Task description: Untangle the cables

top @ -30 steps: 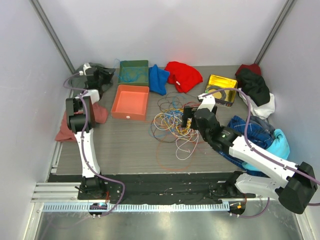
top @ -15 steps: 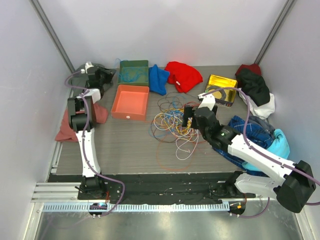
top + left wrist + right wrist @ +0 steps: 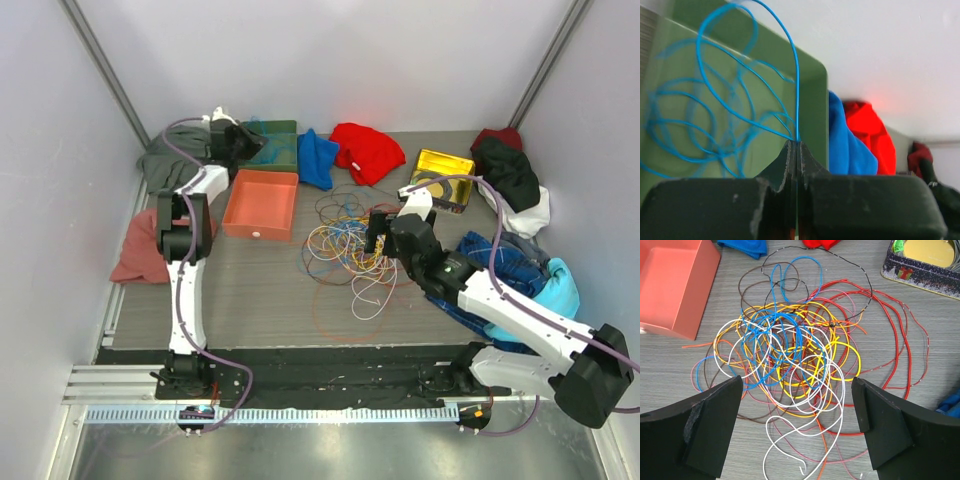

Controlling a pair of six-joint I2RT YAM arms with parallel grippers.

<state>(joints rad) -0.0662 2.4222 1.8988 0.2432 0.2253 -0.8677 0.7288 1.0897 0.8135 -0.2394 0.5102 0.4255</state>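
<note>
A tangle of cables (image 3: 345, 245) in blue, yellow, orange, red, white and brown lies mid-table. My right gripper (image 3: 373, 237) hovers above it. In the right wrist view that gripper (image 3: 797, 382) is open, its fingers wide apart above the cables (image 3: 790, 350) and touching none. A separate blue cable (image 3: 798, 90) lies looped in the green tray (image 3: 812, 100) at the back. My left gripper (image 3: 796, 142) is shut on one strand of it, which rises from between the fingertips. From above, the left gripper (image 3: 240, 143) sits at the left edge of the green tray (image 3: 270, 130).
An orange tray (image 3: 262, 203) stands in front of the green one. A yellow tin (image 3: 443, 165) sits at the back right. Cloths lie around: blue (image 3: 318, 158), red (image 3: 365, 150), grey (image 3: 165, 165), reddish-brown (image 3: 140, 255), black and white (image 3: 510, 175), jeans (image 3: 510, 265).
My left arm swung right from the back-left corner to the green tray, and its jaws closed on the blue cable. The right arm has not moved.
</note>
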